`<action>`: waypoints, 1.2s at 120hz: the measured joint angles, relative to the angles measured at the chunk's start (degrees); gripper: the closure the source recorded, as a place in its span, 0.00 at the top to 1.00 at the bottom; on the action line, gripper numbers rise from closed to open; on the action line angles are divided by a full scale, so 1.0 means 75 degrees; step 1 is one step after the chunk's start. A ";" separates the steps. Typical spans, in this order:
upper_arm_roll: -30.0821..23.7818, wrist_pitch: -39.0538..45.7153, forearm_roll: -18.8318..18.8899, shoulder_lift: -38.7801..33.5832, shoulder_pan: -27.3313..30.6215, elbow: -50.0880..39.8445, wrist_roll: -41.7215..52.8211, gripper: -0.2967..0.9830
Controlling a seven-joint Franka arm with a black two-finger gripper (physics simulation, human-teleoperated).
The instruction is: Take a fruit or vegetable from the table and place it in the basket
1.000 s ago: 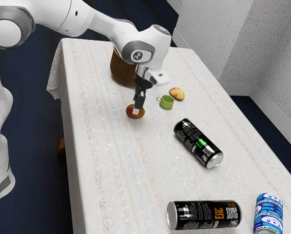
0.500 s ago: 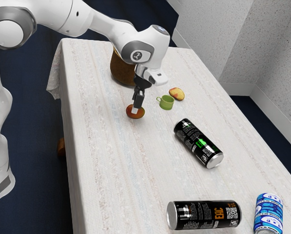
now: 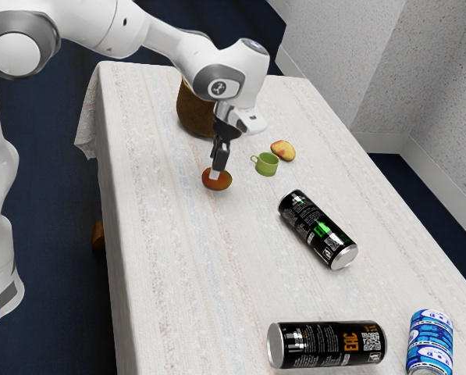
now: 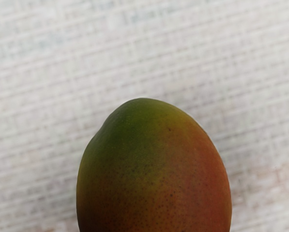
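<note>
1. Robot's hand meets mango on the cloth-covered bench; I cannot tell its opening or grip.
2. Lift and drop into the brown basket, partly behind the arm, are left.
3. Green cup sits near; black can looks clear of the route.

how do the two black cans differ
The upper can has green print, the lower can orange. In the exterior view the upper can lies aslant, the lower can nearly straight across. The upper can's silver end faces the exterior view's lower right, the lower can's its left. Both are black and lie on their sides.
</note>
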 joint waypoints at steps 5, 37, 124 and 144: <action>0.0000 0.0014 -0.0005 0.0031 -0.0013 -0.0004 0.0007 0.77; 0.0000 0.0099 -0.0064 0.0200 -0.0086 -0.0004 0.0039 0.77; 0.0000 0.0234 -0.0192 0.0422 0.0024 -0.0042 0.0079 0.77; 0.0000 0.0237 -0.0192 0.0437 0.0100 -0.0042 0.0081 0.77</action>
